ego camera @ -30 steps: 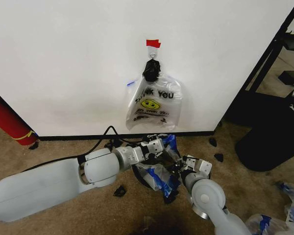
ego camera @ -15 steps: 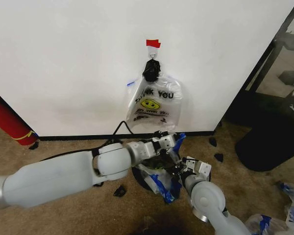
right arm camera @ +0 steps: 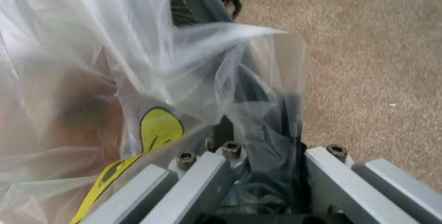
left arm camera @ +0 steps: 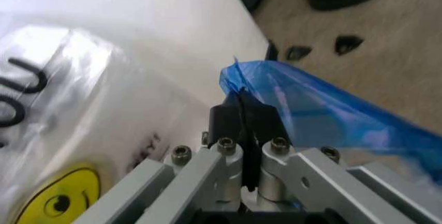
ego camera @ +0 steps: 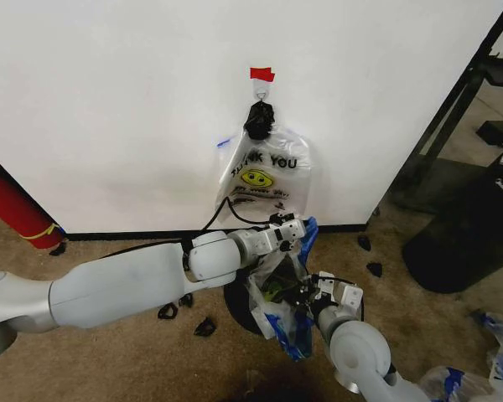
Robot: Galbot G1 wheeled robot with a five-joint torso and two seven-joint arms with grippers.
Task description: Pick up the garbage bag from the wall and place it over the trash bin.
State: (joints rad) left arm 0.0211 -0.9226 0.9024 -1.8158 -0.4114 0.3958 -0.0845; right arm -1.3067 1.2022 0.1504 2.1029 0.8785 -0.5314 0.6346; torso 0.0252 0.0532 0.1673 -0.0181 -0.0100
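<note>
While both grippers pinch it, crinkly blue-patched garbage bag [ego camera: 278, 293] drapes round black trash bin [ego camera: 239, 300], left gripper [ego camera: 300, 230], right gripper [ego camera: 306, 295].

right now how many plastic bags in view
4: THANK YOU bag on the wall, garbage bag over the trash bin, two crumpled on the carpet; more may be hidden.

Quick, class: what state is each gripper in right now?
Left gripper: shut on the garbage bag.
Right gripper: shut on the garbage bag.
</note>
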